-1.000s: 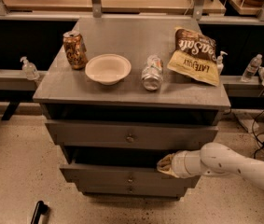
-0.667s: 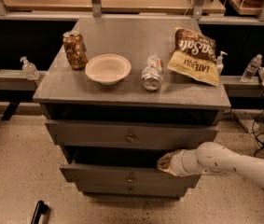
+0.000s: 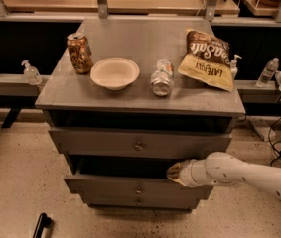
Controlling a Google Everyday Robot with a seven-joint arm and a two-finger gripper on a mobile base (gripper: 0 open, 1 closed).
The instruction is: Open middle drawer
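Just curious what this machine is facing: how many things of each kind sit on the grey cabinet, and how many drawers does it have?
Can: 2
Bowl: 1
Snack bag: 1
Drawers: 3 (top drawer, middle drawer, bottom drawer)
Total: 7
The gripper is at the middle drawer's top edge, right of its knob.

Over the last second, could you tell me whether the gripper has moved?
No. The gripper stays at the top edge of the middle drawer, equally far right of its knob.
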